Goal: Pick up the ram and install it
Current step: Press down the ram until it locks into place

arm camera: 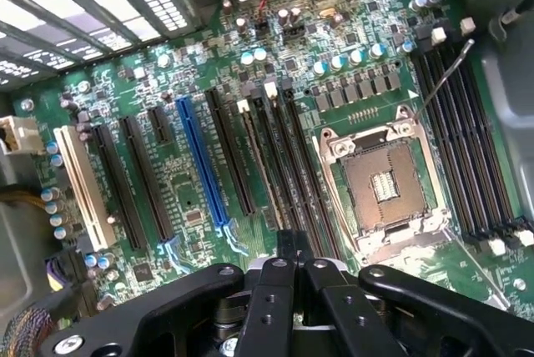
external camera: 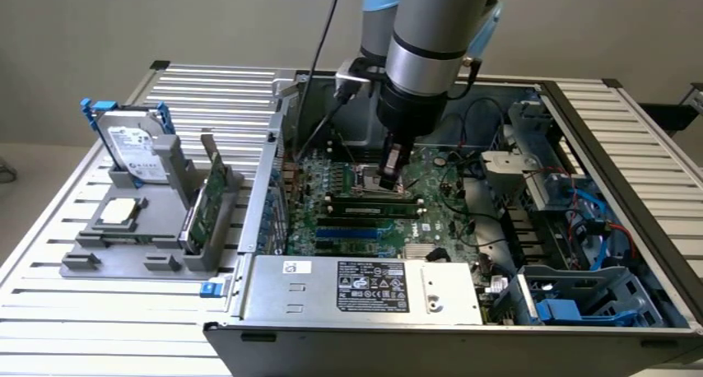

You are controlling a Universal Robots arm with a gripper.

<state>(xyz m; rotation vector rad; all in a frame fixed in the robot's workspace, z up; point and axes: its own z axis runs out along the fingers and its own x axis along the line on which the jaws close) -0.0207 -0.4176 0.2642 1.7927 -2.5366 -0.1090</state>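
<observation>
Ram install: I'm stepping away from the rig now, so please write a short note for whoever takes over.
End effector: shut, low inside the computer case, tips at the black slots beside the processor socket.
Ram: lying along the slots, right under the tips.
Done: ram picked up and brought to the board.
Left: cannot tell if it is fully seated, so installation is unconfirmed.

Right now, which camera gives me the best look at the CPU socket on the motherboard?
The wrist view. There the CPU socket lies in full sight, with its metal frame and centre plain, between two banks of black slots. The exterior view shows it at a slant, partly covered by the gripper.
</observation>
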